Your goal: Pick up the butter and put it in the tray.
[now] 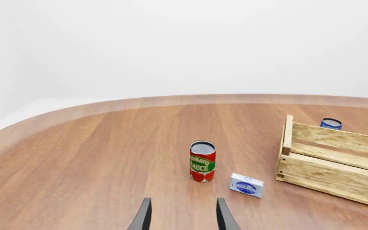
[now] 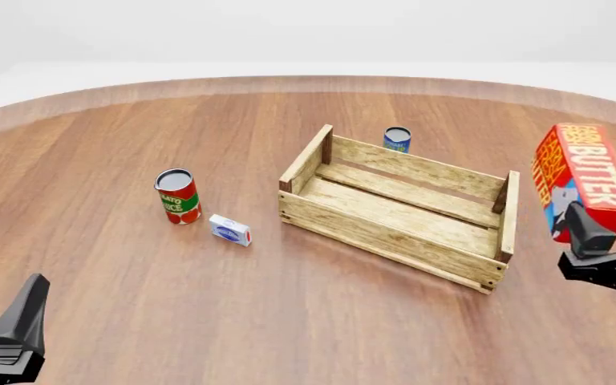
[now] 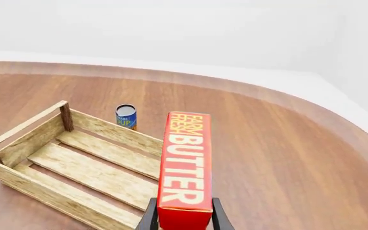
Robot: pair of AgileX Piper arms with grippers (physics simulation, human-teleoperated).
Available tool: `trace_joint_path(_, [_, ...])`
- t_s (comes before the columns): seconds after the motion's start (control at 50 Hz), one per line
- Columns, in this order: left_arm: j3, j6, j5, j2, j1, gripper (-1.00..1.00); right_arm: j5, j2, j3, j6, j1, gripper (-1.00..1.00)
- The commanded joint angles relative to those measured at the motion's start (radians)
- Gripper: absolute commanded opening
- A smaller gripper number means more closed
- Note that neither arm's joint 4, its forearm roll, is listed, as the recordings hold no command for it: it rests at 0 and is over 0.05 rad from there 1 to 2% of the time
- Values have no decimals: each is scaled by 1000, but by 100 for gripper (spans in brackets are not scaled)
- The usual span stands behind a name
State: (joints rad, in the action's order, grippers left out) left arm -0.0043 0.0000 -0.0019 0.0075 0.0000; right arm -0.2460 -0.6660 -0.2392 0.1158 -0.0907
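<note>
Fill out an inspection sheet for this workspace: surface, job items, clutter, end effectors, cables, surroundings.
Surface: round-edged wooden table, no marks seen.
Job's things: butter carton held upright off the table, to the right of the tray; the slatted tray holds nothing.
Clutter: tomato sauce can standing left of the tray; small white-and-blue box lying beside it; blue can behind the tray's far wall.
End effectors: right end effector shut on the butter's lower end; left end effector open, empty, low over the near left table.
Cables: nothing seen.
Surroundings: plain white backdrop, nothing else seen.
</note>
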Motion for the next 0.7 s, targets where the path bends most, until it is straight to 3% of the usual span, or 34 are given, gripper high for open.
trace_joint_path(0.02, [0, 0, 0, 0, 0, 100, 92, 59, -82, 2, 54, -100])
trace_joint_path(0.26, [0, 0, 0, 0, 0, 100, 66, -14, -131, 26, 145, -100])
trace_joint_path(0.7, [0, 0, 0, 0, 0, 100, -96, -253, -187, 25, 250, -100])
